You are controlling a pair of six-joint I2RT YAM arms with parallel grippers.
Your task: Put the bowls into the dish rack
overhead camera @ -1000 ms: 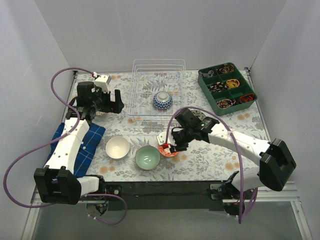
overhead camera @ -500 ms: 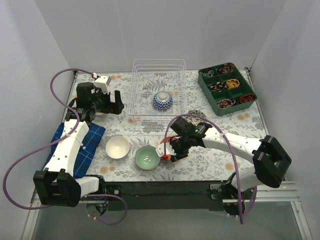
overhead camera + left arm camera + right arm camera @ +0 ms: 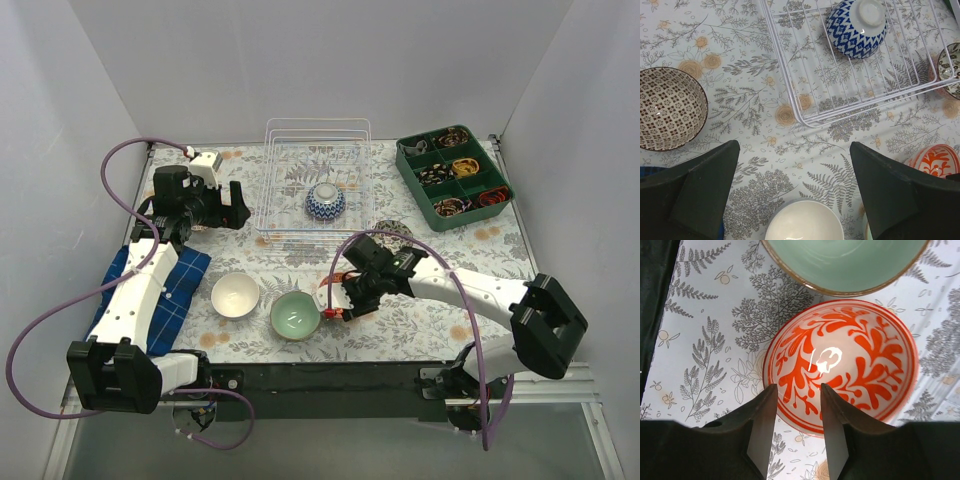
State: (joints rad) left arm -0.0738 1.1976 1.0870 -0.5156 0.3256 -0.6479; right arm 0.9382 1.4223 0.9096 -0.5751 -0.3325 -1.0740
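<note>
The wire dish rack (image 3: 317,150) holds one blue-and-white bowl (image 3: 325,201) (image 3: 857,27), lying tipped. On the table stand a white bowl (image 3: 236,295) (image 3: 804,222), a mint green bowl (image 3: 296,314) (image 3: 845,260) and an orange-red patterned bowl (image 3: 840,360). My right gripper (image 3: 338,300) (image 3: 798,390) hovers over the near rim of the orange-red bowl, jaws partly open with nothing clamped between them. My left gripper (image 3: 205,215) (image 3: 795,147) stands wide open above the table left of the rack. A dark brown patterned bowl (image 3: 670,107) sits beside it. A grey patterned bowl (image 3: 392,230) sits right of the rack.
A dark green compartmented tray (image 3: 455,175) of small items stands at the back right. A blue checked cloth (image 3: 170,290) lies under the left arm. The table's dark front edge (image 3: 655,315) runs close to the right gripper. Purple cables loop off both arms.
My right gripper has moved down a little and toward the front over the orange-red bowl, jaws narrowing slightly. The left arm has barely moved and stays open.
</note>
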